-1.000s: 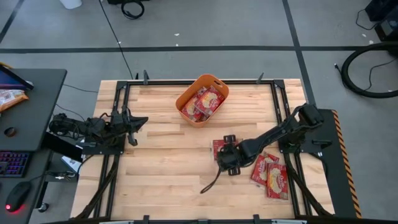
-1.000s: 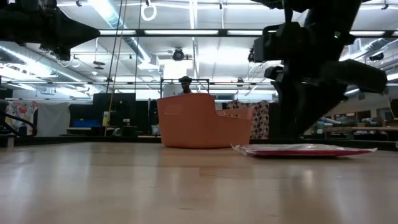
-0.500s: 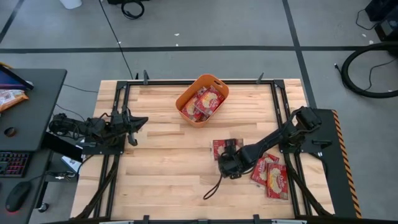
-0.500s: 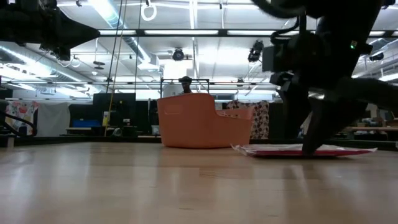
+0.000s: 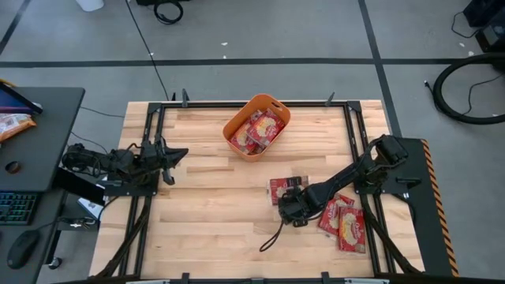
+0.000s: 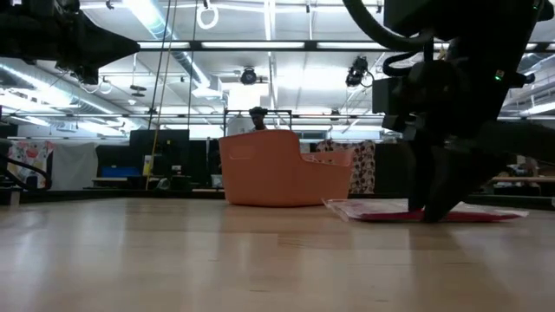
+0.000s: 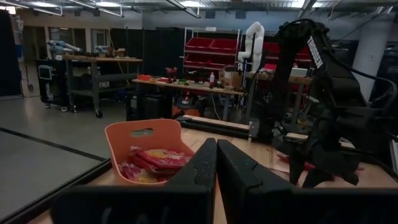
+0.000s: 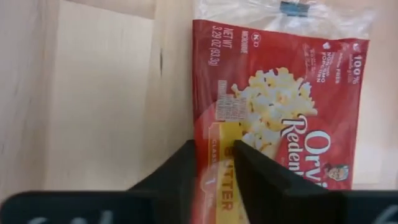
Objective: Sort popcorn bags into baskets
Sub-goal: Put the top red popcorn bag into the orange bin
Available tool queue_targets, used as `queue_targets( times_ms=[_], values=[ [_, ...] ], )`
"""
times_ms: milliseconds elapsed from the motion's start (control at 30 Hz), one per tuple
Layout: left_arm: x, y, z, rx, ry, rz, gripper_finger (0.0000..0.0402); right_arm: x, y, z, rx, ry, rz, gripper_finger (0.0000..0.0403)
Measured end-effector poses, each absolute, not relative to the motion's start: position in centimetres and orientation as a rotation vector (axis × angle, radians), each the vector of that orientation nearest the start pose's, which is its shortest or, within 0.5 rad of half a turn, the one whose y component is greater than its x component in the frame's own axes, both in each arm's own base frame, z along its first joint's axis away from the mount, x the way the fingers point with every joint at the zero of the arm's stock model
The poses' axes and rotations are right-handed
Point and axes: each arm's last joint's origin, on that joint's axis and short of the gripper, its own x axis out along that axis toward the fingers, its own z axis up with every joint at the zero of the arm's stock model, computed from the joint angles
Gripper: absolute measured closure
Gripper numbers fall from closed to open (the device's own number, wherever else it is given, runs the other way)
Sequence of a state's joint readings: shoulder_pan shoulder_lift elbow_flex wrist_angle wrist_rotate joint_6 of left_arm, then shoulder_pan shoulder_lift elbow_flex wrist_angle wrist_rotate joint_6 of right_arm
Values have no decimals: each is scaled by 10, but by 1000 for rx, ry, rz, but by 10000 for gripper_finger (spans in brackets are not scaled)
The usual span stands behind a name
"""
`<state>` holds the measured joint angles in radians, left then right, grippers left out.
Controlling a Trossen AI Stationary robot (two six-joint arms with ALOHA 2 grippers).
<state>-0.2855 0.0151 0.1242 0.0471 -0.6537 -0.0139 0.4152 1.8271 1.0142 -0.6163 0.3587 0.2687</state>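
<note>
One red popcorn bag [image 5: 278, 186] lies flat on the wood table right of centre; it also shows in the low view [image 6: 381, 211] and fills the right wrist view [image 8: 280, 93]. My right gripper [image 5: 290, 208] [image 6: 429, 212] [image 8: 214, 177] is down on that bag's near end and closing on it. The orange basket [image 5: 237, 118] [image 6: 269, 169] [image 7: 124, 134] stands at the table's far middle with several red bags [image 5: 260, 130] inside. My left gripper [image 5: 181, 154] [image 7: 216, 162] waits shut at the left edge, touching nothing. My right gripper has the popcorn bag's long side edge [image 8: 200, 134] between its two fingers, one finger [image 8: 180, 171] on the wood beside the bag and the other [image 8: 261, 174] on the bag's printed face. It comes from above, pointing down. The bag lies flat on the table.
Two or three more red bags [image 5: 341, 221] lie in a pile near the right arm's base, at the table's right near corner. A black cable [image 5: 272, 235] trails from the right wrist toward the near edge. Bare wood spreads across the table's left and middle.
My right gripper has moved a little toward the near edge and come down until its fingertips reach the bag on the table. The bag has stayed flat where it was.
</note>
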Motion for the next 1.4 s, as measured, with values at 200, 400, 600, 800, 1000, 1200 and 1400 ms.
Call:
queue_targets(
  times_ms=[200,400,600,800,1000,1200,1400],
  values=[
    [84,-6,208,-85,-143,366,386,288,113,127,-327,1335,-131,375],
    [84,-6,208,-85,-143,366,386,285,112,132,-353,1396,-129,394],
    [84,-6,208,-85,-143,366,386,288,113,144,-390,1429,-138,398],
    [84,-6,208,-85,-143,366,386,286,111,150,-440,1465,-166,400],
    [84,-6,208,-85,-143,366,386,291,106,177,-517,1465,-221,401],
    [84,-6,208,-85,-143,366,386,297,97,199,-535,1482,-263,401],
    [84,-6,208,-84,-142,366,386,298,80,211,-574,1524,-338,402]
  ],
)
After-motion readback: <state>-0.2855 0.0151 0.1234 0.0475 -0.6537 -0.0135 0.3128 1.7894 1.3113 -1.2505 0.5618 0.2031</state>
